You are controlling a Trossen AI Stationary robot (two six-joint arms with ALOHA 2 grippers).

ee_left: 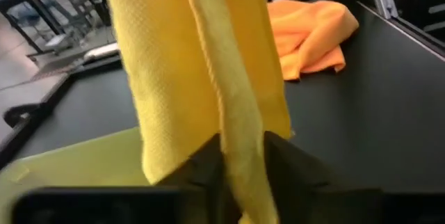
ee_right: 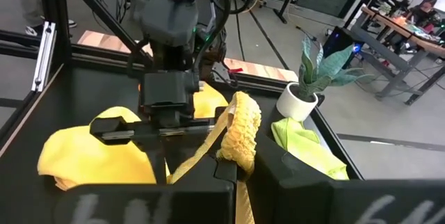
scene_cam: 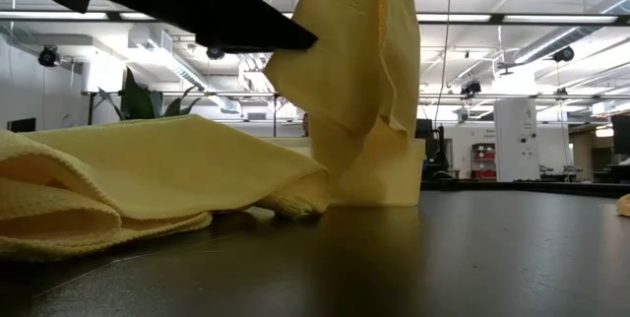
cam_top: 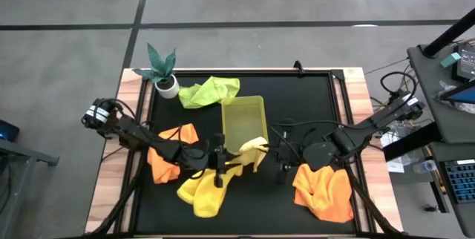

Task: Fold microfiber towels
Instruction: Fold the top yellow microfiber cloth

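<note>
We see left gripper [ee_left: 240, 165] clamped on pale yellow towel [cam_top: 249, 152], just beside near edge of tray [cam_top: 243, 114]. We see right gripper [ee_right: 236, 175] pinching same towel's other end. Towel stretches between them, long axis sideways along tray's near edge. In low view, we see lifted part [scene_cam: 359, 81] hanging vertical, lower end above table [scene_cam: 472, 258]. Second yellow towel [cam_top: 202, 191] lies heaped below tray.
</note>
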